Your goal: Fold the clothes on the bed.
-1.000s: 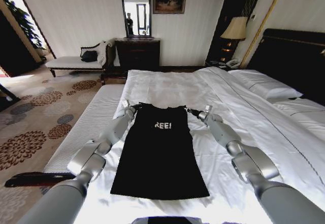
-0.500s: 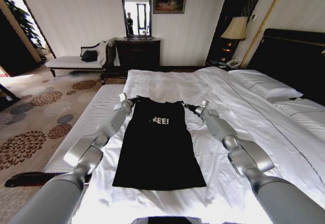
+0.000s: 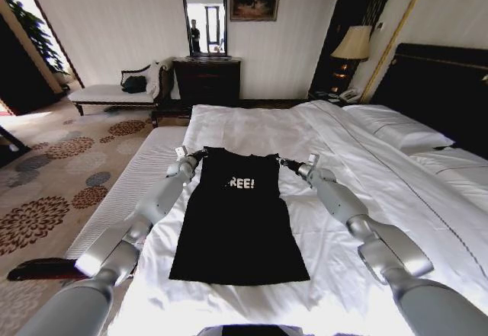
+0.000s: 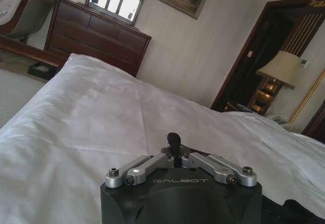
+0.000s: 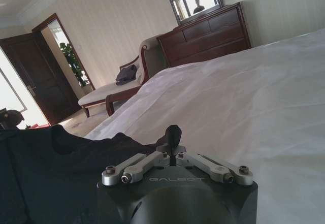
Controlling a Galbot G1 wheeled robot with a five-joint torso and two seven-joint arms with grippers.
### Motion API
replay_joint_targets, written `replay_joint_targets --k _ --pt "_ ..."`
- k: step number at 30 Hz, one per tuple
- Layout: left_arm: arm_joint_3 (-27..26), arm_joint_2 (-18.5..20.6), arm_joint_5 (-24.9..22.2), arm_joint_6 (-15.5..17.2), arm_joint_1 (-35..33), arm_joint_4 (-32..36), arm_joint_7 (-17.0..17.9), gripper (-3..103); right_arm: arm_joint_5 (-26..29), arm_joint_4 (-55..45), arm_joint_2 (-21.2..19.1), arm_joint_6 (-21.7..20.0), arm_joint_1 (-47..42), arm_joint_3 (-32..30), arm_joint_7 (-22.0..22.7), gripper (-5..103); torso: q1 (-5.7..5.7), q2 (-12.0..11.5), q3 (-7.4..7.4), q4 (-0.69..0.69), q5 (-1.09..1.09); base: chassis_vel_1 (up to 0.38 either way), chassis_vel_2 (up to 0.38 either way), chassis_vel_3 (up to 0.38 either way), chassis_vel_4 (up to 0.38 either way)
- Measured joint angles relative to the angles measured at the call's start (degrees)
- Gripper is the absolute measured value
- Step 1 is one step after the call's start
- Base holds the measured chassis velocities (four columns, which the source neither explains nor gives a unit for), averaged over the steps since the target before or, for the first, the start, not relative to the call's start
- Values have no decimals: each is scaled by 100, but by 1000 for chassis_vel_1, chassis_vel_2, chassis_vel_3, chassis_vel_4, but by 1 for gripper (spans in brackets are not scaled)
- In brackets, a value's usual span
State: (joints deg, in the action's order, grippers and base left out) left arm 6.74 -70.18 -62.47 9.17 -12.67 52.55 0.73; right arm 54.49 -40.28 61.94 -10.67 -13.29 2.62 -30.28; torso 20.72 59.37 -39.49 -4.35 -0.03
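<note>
A black T-shirt (image 3: 238, 222) with white lettering lies flat and lengthwise on the white bed (image 3: 252, 126), collar end away from me and sleeves tucked in. My left gripper (image 3: 200, 154) is shut on its far left shoulder corner. My right gripper (image 3: 284, 162) is shut on the far right shoulder corner. In the left wrist view the left gripper (image 4: 173, 138) has its fingers closed together over the white sheet. In the right wrist view the right gripper (image 5: 174, 132) is closed too, with black T-shirt fabric (image 5: 45, 168) spread beside it.
White pillows (image 3: 400, 130) and a dark headboard (image 3: 446, 84) are at the right. A white-cushioned bench (image 3: 130, 187) runs along the bed's left side. A dark dresser (image 3: 207, 81), a chaise (image 3: 114, 91) and a lamp (image 3: 352, 44) stand by the far wall.
Both grippers moved away from me and dragged the T-shirt a little farther up the bed. Over the last half second the T-shirt stayed put and the right gripper eased slightly back.
</note>
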Motion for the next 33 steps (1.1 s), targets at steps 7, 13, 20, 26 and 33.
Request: replay_joint_targets --k 7,13,20,26,33 --pt "-32 193 -42 -2 -217 513 95 1 113 -494 -313 158 -319 -17 50 0 -1 0 0 2 0 0 0 0 0" --pt "-8 431 -34 -32 -549 1052 103 1 -316 -1004 -523 487 -828 -110 -93 0 -1 0 0 2 2 0 0 0 0" --pt "-118 663 19 -63 -1104 1782 145 1 -478 -1549 -594 642 -1332 -247 -97 0 -1 0 0 3 0 0 0 0 0" --pt "-405 912 15 -122 -1800 2584 259 1 -504 -2223 -703 702 -1673 -346 67 0 -1 0 0 3 0 0 0 0 0" --pt "-632 1137 -55 -183 -2243 3236 341 1 -408 -3018 -887 702 -1984 -484 217 0 -1 1 0 2 -1 0 0 0 0"
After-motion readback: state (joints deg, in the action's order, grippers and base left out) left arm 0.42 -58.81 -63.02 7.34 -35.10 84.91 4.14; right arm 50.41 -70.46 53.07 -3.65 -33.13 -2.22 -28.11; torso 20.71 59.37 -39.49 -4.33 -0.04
